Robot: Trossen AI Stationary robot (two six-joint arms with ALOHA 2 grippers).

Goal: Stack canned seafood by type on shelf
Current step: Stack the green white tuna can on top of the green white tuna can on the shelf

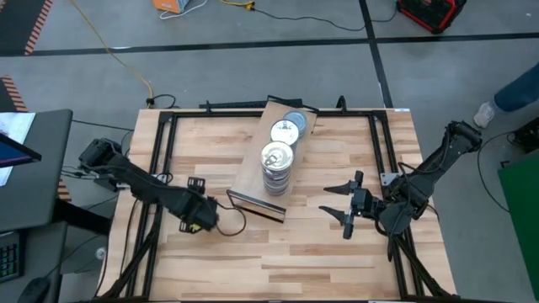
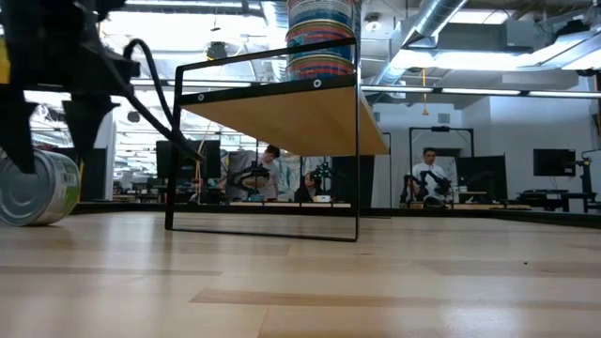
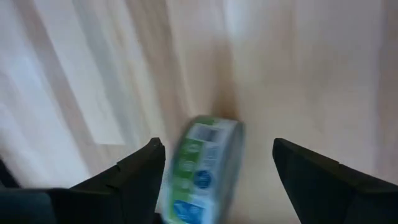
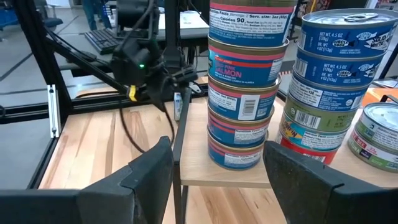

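The shelf (image 1: 253, 172), a light-wood board on a black wire frame (image 2: 263, 150), lies slantwise at the table's middle. On it stand a tall stack of canned seafood with pink salmon labels (image 4: 242, 87), a stack of blue-labelled tins (image 4: 336, 81) and a lower stack of two tins. One green-labelled tin (image 3: 202, 168) rests on its curved side on the table left of the shelf. My left gripper (image 3: 214, 177) points down over it, open, a finger on either side and apart from it. My right gripper (image 4: 217, 186) hovers open right of the shelf, facing the stacks.
Black frame rails (image 1: 160, 168) run along the tabletop's left and right sides (image 1: 383, 143). Bare wooden tabletop (image 1: 303, 261) lies toward the near edge. A person's leg (image 1: 518, 88) shows beyond the far right corner. People sit in the room behind the table (image 2: 427, 178).
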